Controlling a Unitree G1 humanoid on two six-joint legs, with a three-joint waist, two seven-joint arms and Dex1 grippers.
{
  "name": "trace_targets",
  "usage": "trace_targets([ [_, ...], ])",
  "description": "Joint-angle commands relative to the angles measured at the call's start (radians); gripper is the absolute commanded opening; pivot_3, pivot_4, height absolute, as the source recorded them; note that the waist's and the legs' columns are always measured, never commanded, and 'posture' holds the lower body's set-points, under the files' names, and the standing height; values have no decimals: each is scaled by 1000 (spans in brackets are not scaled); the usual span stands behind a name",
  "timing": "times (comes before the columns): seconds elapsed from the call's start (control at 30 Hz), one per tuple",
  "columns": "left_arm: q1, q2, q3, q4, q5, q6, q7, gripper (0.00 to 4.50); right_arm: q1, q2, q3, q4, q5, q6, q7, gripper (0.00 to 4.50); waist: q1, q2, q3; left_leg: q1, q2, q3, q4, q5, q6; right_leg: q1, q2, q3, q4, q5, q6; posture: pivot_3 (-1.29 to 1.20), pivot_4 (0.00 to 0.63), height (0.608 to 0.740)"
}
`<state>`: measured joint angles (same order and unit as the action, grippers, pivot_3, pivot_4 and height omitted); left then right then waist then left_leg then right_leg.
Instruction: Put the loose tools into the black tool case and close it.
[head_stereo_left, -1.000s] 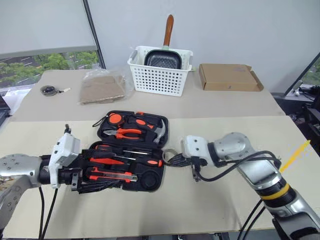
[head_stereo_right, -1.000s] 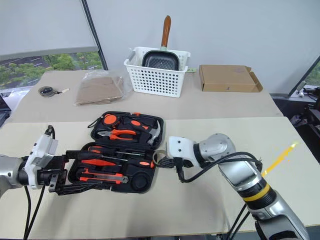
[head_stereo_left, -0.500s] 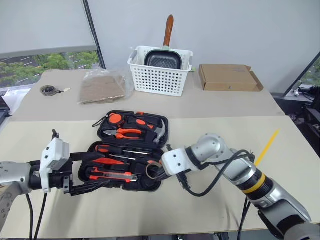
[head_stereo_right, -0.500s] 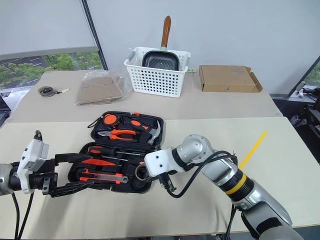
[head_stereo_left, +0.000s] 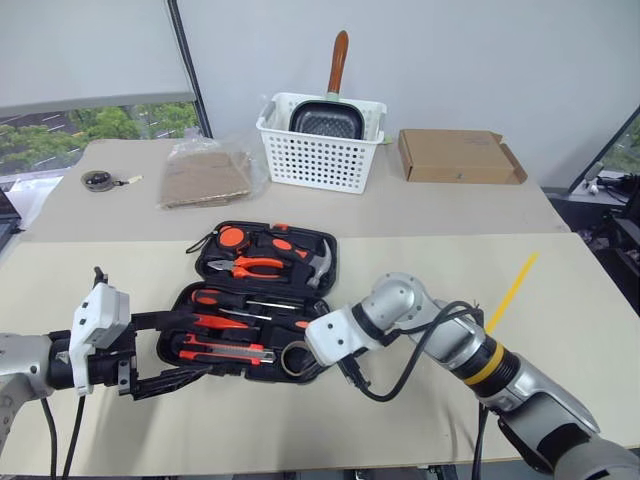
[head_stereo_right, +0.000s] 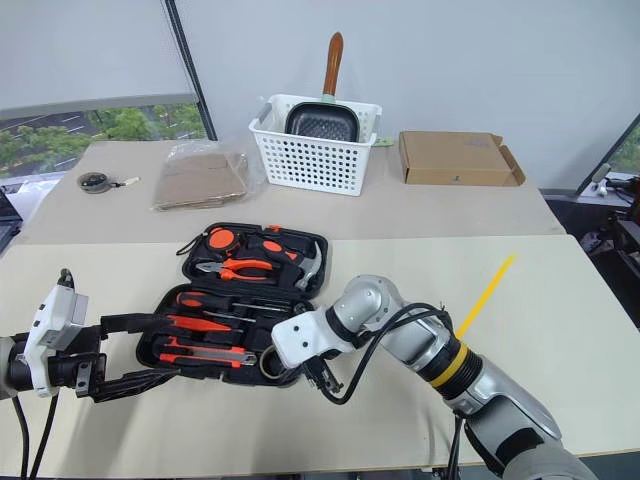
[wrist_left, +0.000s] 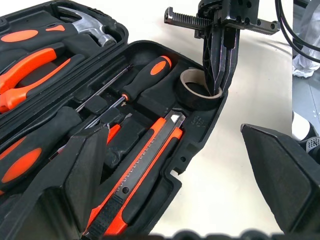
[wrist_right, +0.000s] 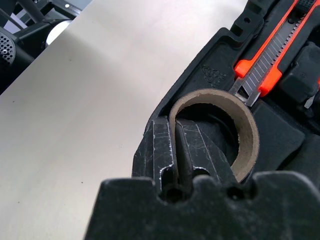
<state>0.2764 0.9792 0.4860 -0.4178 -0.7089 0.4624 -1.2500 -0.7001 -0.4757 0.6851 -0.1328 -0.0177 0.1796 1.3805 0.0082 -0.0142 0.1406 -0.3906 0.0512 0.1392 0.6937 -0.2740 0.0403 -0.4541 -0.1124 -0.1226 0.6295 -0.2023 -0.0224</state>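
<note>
The black tool case (head_stereo_left: 250, 373) lies open at the table's middle. Two long screwdrivers (head_stereo_left: 250, 305) and the utility knife (head_stereo_left: 225, 350) lie in its near half. Pliers (head_stereo_left: 255, 266) and a hammer (head_stereo_left: 318, 262) sit in the far half. My right gripper (wrist_left: 218, 82) is shut on the wall of the grey-brown tape roll (wrist_right: 240, 130). It holds the roll flat in the round slot at the case's front right corner (head_stereo_left: 295, 357). My left gripper (head_stereo_left: 195, 345) stands open at the case's front left edge, holding nothing.
At the back stand a white basket (head_stereo_left: 320, 160) holding a pan, a brown cardboard box (head_stereo_left: 460, 155) to its right, and a clear bag (head_stereo_left: 205, 175) to its left. A small round object (head_stereo_left: 97, 180) lies far left. Bare table lies in front of the case.
My right gripper has carried the tape roll left and down, from beside the case's right edge into its front right corner. The left gripper has drawn back slightly to the left, still open.
</note>
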Motion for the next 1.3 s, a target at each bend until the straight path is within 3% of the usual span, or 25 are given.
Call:
trace_targets([
  [0.03,-8,-4,20,2,3,-21,-13,4500,-13,3,-2,-4,1,-9,18,1226,1,0,0,0,0,0,0,0,0,0,0,0,0,0,0,0,150,700],
  [0.27,-20,-11,10,23,13,-35,-20,4500,-17,-22,-109,-44,88,49,21,3619,2,0,0,0,-1,1,0,-1,1,0,-1,0,-1,0,0,0,150,700],
  [0.43,-55,-48,43,84,-19,-29,3,4500,-33,-39,-286,-52,242,208,-17,3619,2,0,0,0,0,0,0,0,0,0,0,0,0,0,-1,0,150,700],
  [0.67,-115,-69,68,243,22,-86,8,4500,-21,-26,-438,144,243,333,-216,3619,1,0,0,1,0,0,0,-3,4,0,0,-1,2,1,-2,0,150,700],
  [0.83,-180,-76,57,369,54,-147,4,4500,-3,68,-535,228,269,587,-452,3619,-2,-1,-1,0,1,0,0,-1,1,-1,0,-1,2,2,-4,0,150,700],
  [1.07,-250,-84,18,460,91,-198,-3,4500,-18,222,-667,266,343,842,-664,3619,-17,-2,-1,-2,0,1,-1,2,-1,-2,0,-1,1,6,-10,0,150,700],
  [1.1,-260,-85,11,469,96,-203,-3,4500,-20,234,-674,276,347,852,-680,3119,-18,-1,-1,-3,0,1,-1,2,-1,-2,0,-1,1,6,-10,0,150,700],
  [1.13,-268,-86,5,475,98,-207,-3,4500,-22,246,-682,283,354,865,-694,2944,-19,-1,-1,-3,0,1,-1,2,-1,-2,0,-1,1,6,-10,0,150,700],
  [1.3,-284,-91,-8,478,106,-215,-3,4500,-40,275,-703,306,371,881,-738,1213,-23,-1,-1,-3,0,1,-1,2,-1,-2,0,0,1,6,-10,0,150,700],
])
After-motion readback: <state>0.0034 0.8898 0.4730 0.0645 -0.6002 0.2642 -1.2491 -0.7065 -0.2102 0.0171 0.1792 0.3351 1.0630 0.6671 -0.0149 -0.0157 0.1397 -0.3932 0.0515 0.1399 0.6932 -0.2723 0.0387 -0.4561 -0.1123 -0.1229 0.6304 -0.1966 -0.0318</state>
